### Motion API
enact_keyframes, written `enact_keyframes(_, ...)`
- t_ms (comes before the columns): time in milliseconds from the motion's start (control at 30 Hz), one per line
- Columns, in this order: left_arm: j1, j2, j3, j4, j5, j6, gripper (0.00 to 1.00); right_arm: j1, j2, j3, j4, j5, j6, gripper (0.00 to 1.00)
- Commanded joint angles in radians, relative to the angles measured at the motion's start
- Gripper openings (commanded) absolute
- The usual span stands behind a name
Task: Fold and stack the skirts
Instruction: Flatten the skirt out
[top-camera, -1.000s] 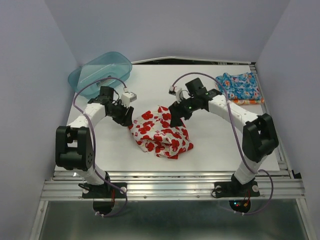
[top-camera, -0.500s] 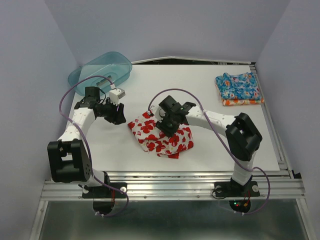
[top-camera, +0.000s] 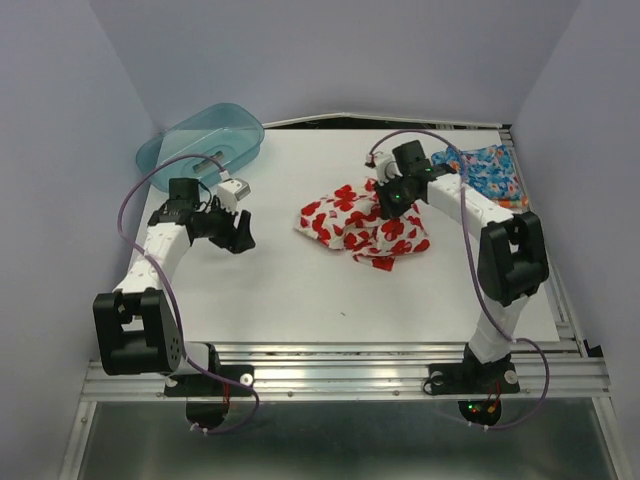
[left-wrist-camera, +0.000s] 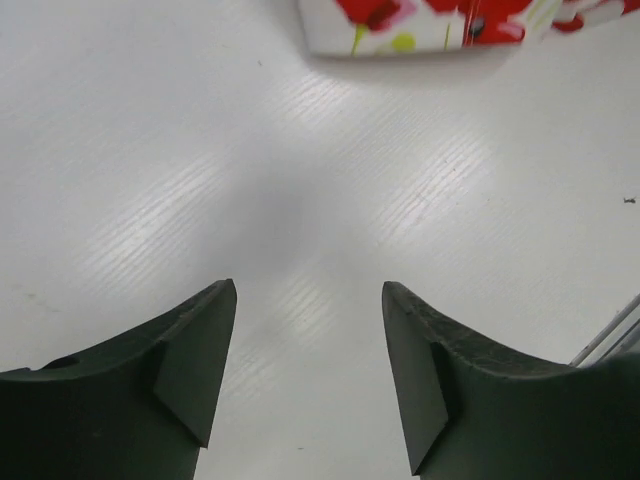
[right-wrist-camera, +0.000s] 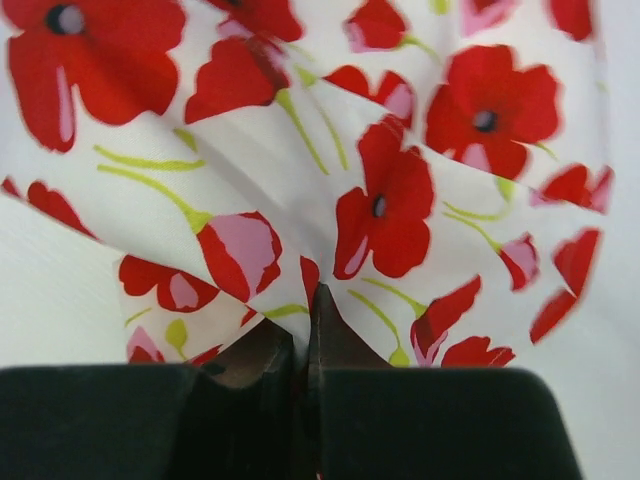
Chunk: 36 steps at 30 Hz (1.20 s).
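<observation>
The white skirt with red poppies (top-camera: 350, 215) lies crumpled at the middle right of the table. My right gripper (top-camera: 386, 206) is shut on a fold near its far edge. In the right wrist view the fingertips (right-wrist-camera: 305, 300) pinch the poppy cloth (right-wrist-camera: 400, 190) tightly. The blue flowered skirt (top-camera: 488, 168) lies folded at the far right, partly behind the right arm. My left gripper (top-camera: 240, 236) hovers open over bare table, left of the poppy skirt. Nothing sits between its fingers (left-wrist-camera: 310, 300), and only the poppy skirt's edge (left-wrist-camera: 420, 25) shows at the top of that view.
A translucent teal tub (top-camera: 200, 140) stands at the far left corner, just behind the left arm. The table's metal rail (top-camera: 340, 360) runs along the near edge, and walls close in both sides.
My right gripper has shut on the poppy skirt and dragged it right and back, toward the blue skirt. The left gripper has opened wider and stayed at the left.
</observation>
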Motion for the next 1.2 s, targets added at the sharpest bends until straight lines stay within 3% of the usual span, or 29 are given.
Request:
enact_keyframes(0, -0.035, -0.019, -0.014, 0.125, 0.043, -0.018, 0.74, -0.092, 0.041, -0.011, -0.118, -0.203, -0.062, 0.01)
enact_keyframes(233, -0.181, 0.088, 0.089, 0.207, -0.048, -0.117, 0.80, -0.101, 0.299, 0.102, -0.288, -0.245, -0.056, 0.01)
enact_keyframes(433, -0.224, 0.117, 0.054, 0.320, -0.056, -0.291, 0.80, -0.069, 0.258, -0.011, -0.287, -0.324, 0.025, 0.01)
enact_keyframes(500, -0.224, 0.145, 0.051, 0.329, -0.036, -0.349, 0.81, -0.035, 0.227, -0.071, -0.217, -0.349, 0.148, 0.01)
enact_keyframes(600, -0.224, 0.173, 0.040, 0.339, 0.001, -0.406, 0.80, 0.050, 0.182, -0.178, -0.126, -0.529, 0.299, 0.11)
enact_keyframes(733, -0.224, 0.182, 0.009, 0.360, -0.034, -0.449, 0.79, 0.089, 0.135, -0.151, -0.115, -0.532, 0.307, 0.24)
enact_keyframes(767, -0.224, 0.191, 0.008, 0.369, -0.052, -0.453, 0.79, 0.089, 0.120, -0.149, -0.113, -0.518, 0.298, 0.37)
enact_keyframes(800, -0.224, 0.205, 0.011, 0.375, -0.069, -0.455, 0.80, 0.089, 0.094, -0.146, -0.123, -0.495, 0.280, 0.62)
enact_keyframes(900, -0.224, 0.260, 0.050, 0.372, -0.149, -0.452, 0.80, 0.089, 0.055, -0.128, -0.164, -0.461, 0.226, 0.66)
enact_keyframes(1033, -0.224, 0.306, 0.104, 0.316, -0.244, -0.415, 0.69, 0.089, -0.058, -0.085, -0.198, -0.341, 0.119, 0.76)
enact_keyframes(1167, -0.224, 0.268, 0.077, 0.279, -0.296, -0.322, 0.65, 0.089, -0.109, -0.019, -0.232, -0.248, 0.013, 0.76)
